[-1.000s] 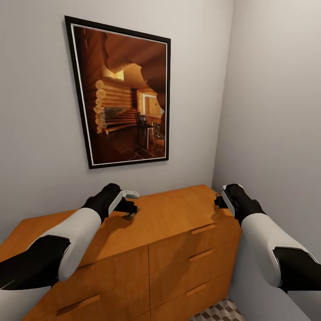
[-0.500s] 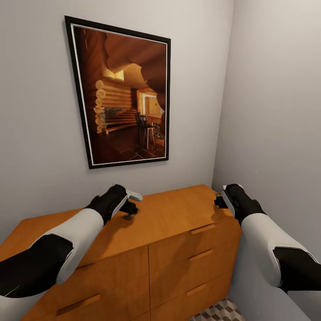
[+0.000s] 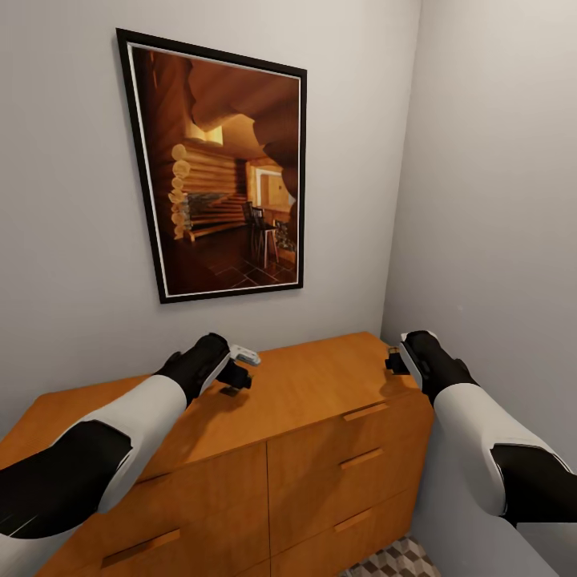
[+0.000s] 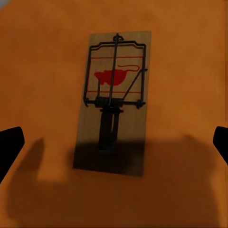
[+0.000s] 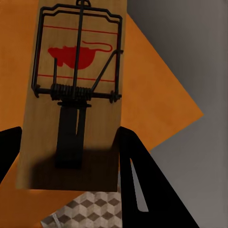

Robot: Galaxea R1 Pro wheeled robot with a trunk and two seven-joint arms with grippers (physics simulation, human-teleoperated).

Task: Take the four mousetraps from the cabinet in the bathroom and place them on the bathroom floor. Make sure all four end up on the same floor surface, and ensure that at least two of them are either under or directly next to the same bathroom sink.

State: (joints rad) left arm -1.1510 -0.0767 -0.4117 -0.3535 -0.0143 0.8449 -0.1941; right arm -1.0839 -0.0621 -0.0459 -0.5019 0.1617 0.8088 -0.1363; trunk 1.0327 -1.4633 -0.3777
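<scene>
the left gripper (image 3: 237, 377) hangs just above the cabinet (image 3: 320, 385) top, its fingers (image 4: 10, 145) spread wide and holding nothing. directly below it one mousetrap (image 4: 115, 102) lies flat on the orange wood, partly under the gripper's shadow. the right gripper (image 3: 393, 361) sits at the cabinet's right end near the side wall (image 3: 497, 200), its fingers (image 5: 142, 180) closed on the edges of a second mousetrap (image 5: 76, 90), which juts past the cabinet's corner with the patterned floor (image 5: 85, 211) visible below. a framed picture (image 3: 220, 164) of a log cabin hangs on the wall behind the cabinet. three drawer handles (image 3: 365, 411) line the right front.
</scene>
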